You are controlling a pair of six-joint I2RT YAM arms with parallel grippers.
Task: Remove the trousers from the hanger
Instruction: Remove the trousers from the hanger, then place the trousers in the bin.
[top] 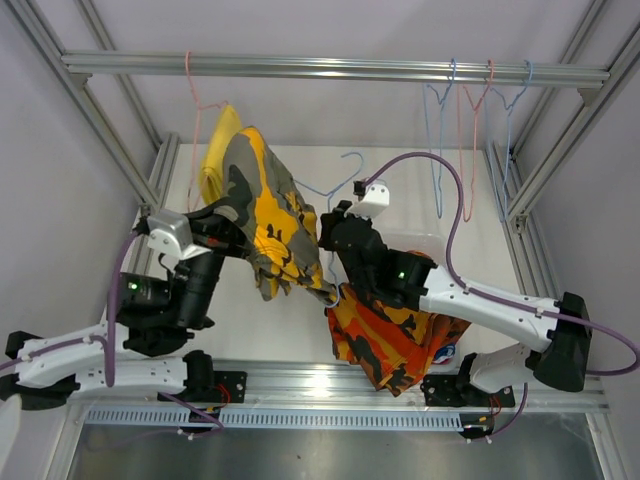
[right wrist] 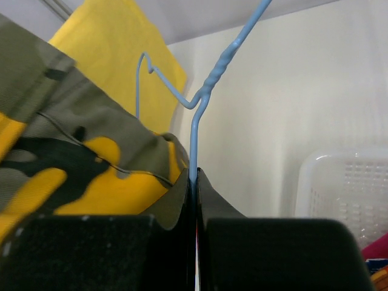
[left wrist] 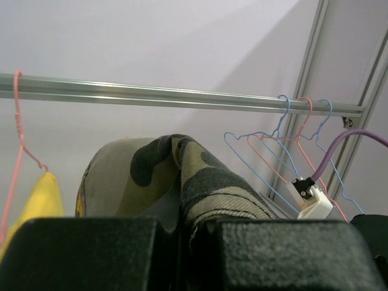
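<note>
Olive-yellow camouflage trousers are seen held up between the two arms above the surface, well clear of the rail. The left pincer is closed tight on a fold of the camouflage cloth, which is bunched up over the black fingers in the left wrist view. The right pincer is clamped on the thin wire of a blue hanger, just below its twisted neck. The garment is pressed against the left side of this pincer. The hanger's hook is shown free in the air, not on the rail.

Behind the camouflage pair, plain yellow trousers are hung from a pink hanger at the left end of the rail. Three bare hangers, two blue and one pink, are grouped at the right end.

Orange camouflage trousers are heaped beneath the right arm near the front edge of the surface. A white perforated basket is seen beside the right pincer. Whether the orange heap lies inside it cannot be told.
</note>
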